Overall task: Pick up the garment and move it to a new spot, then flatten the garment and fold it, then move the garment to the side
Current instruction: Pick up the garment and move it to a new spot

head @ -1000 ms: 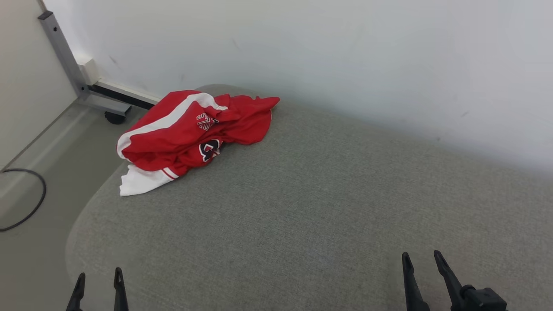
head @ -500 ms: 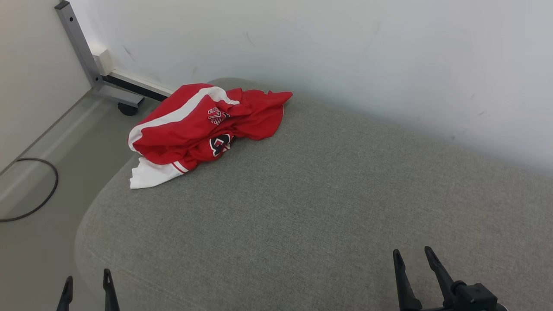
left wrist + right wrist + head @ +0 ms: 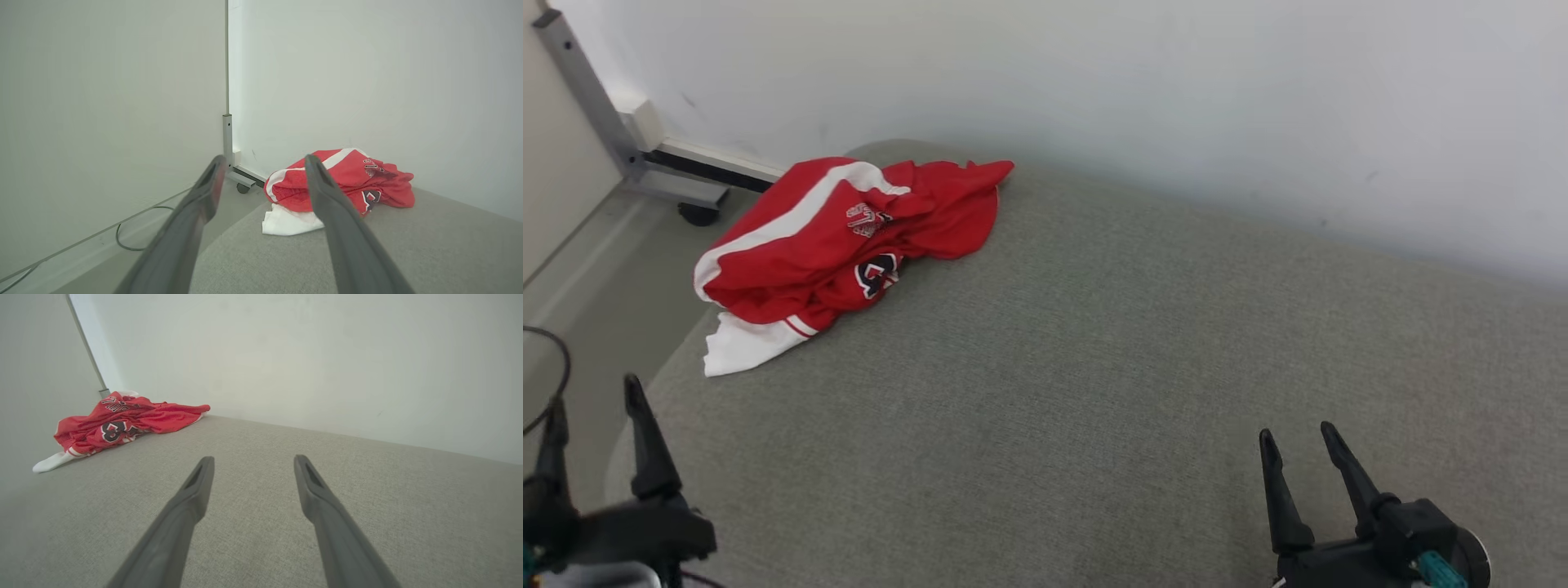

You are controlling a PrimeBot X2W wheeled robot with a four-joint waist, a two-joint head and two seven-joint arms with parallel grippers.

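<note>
Look to the far left corner of the grey woven fabric cushion (image 3: 1094, 367) for the crumpled red mesh jersey with white trim and dark numerals (image 3: 849, 237), heaped close to the pale wall (image 3: 1176, 98), white hem at the cushion's left edge. Untouched, well apart from both arms. Ahead and a little right of the left gripper (image 3: 592, 396), spread wide and empty by the near left edge. Far forward and left of the right gripper (image 3: 1296, 437), likewise spread and empty above bare cushion. Long axis slanting from near left to far right. Probably best reached with the left arm, clearly the nearer.
</note>
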